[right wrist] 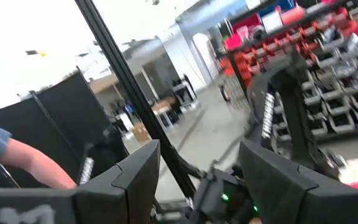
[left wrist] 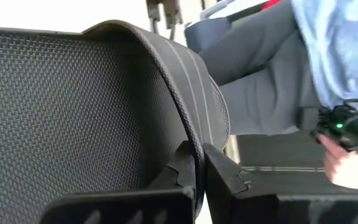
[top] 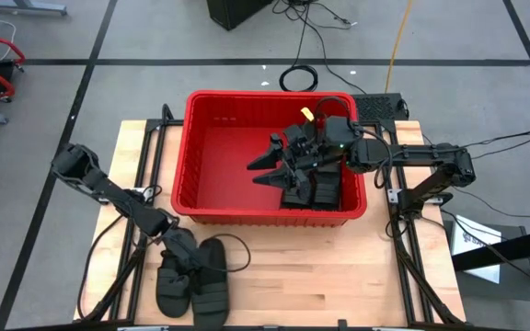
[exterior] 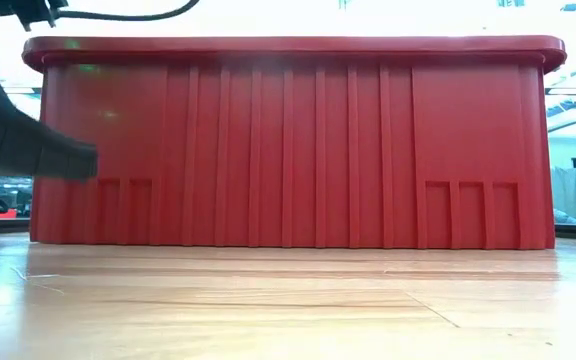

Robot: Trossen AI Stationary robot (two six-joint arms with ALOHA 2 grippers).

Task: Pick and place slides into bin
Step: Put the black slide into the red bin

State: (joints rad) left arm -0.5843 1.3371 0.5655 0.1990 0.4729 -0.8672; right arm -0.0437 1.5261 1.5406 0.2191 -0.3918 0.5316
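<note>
Left hand [top: 184, 250] clamped on slide strap [left wrist: 185, 93], right hand [top: 270, 165] apart over bin [top: 212, 211]

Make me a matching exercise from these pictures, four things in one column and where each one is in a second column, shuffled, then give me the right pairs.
Column one:
1. left gripper
2. right gripper
3. slides on the table
4. slides in the bin

Column two:
A. lying at the right end of the red bin
B. over the bin's middle, fingers apart, holding nothing
C. on the wood in front of the bin, toward the left
D. down at the pair on the table, closed on a ribbed strap

Pairs: 1-D, 2-B, 3-C, 4-A
</note>
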